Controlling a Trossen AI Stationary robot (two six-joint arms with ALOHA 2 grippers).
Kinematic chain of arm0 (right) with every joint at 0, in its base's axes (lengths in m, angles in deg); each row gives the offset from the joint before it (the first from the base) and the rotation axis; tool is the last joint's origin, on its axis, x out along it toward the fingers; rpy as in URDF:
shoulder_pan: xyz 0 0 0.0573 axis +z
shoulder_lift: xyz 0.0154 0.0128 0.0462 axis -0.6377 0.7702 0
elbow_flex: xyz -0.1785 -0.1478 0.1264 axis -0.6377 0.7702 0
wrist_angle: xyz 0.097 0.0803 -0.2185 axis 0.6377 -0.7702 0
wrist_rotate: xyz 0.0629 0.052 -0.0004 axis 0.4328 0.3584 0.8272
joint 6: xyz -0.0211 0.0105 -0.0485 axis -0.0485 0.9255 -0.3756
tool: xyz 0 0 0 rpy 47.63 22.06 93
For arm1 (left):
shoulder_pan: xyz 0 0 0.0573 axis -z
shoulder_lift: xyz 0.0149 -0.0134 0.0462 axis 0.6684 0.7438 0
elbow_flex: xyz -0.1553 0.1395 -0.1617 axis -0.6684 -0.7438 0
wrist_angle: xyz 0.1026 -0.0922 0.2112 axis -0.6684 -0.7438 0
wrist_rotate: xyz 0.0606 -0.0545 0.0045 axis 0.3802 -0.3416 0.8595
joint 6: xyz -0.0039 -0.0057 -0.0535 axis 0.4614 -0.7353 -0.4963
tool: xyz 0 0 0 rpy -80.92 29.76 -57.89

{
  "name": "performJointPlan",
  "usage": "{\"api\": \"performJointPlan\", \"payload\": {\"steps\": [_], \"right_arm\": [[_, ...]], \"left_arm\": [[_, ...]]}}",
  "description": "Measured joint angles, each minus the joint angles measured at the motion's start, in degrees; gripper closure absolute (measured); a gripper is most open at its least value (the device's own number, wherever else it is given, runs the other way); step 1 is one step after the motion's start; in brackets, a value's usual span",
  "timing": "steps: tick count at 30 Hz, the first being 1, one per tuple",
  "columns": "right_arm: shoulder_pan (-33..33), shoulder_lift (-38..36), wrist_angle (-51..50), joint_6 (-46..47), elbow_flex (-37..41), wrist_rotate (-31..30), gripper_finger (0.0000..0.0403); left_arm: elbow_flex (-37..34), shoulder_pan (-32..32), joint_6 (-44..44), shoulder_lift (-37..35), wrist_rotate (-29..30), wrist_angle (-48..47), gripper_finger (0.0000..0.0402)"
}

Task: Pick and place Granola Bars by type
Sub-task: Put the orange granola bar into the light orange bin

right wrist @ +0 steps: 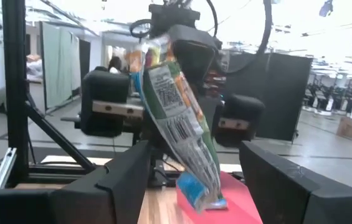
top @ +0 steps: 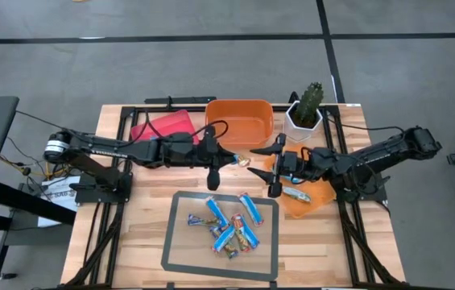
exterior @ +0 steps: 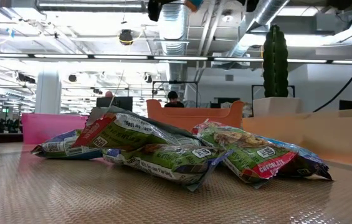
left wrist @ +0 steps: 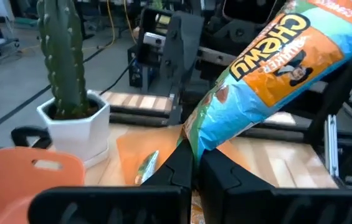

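Note:
A granola bar in a blue and orange wrapper (left wrist: 275,68) hangs in the air over the table's middle, with my left gripper (top: 231,158) shut on it. My right gripper (right wrist: 194,180) faces it from the table's right, partly open. Its fingers stand on either side of the bar's free end (right wrist: 197,186) without touching it. Several more bars (top: 225,225) lie piled on a grey mat (top: 180,254) near the front edge. One greenish bar (top: 296,194) lies in the orange tray (top: 317,206) under my right arm. My left gripper pinches one end of the bar (left wrist: 195,140) between its two shut fingers (left wrist: 176,171). The fingers come about level from the table's left. The bar sticks out beyond the fingertips toward my right gripper, lifted clear of the table.
An orange bin (top: 240,121) and a red bin (top: 163,127) stand at the back, behind my left arm. A cactus in a white pot (top: 305,111) stands at the back right, close to my right gripper. Black frame rails run along the table's edges.

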Motion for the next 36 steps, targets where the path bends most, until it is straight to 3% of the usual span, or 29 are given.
{"api": "performJointPlan", "payload": {"steps": [14, 18, 27, 36], "right_arm": [[-0.39, 5.67, -1.79, -2.05, -5.05, 0.43, 0.0170], [-0.39, 8.42, -2.91, -4.04, -6.93, -0.89, 0.0209], [-0.35, 8.31, -6.36, -4.33, -7.85, -1.68, 0.0336], [-0.35, 7.48, -8.13, -4.11, -7.85, -1.97, 0.0353]], "left_arm": [[0.64, -0.63, -0.42, 4.86, -3.75, 4.99, 0.0401], [0.64, -0.61, -0.07, 4.86, -3.78, 4.35, 0.0401], [0.64, -0.59, 1.69, 4.85, -3.77, 3.78, 0.0401], [0.64, -0.65, 3.27, 4.82, -5.15, 3.14, 0.0399]]}}
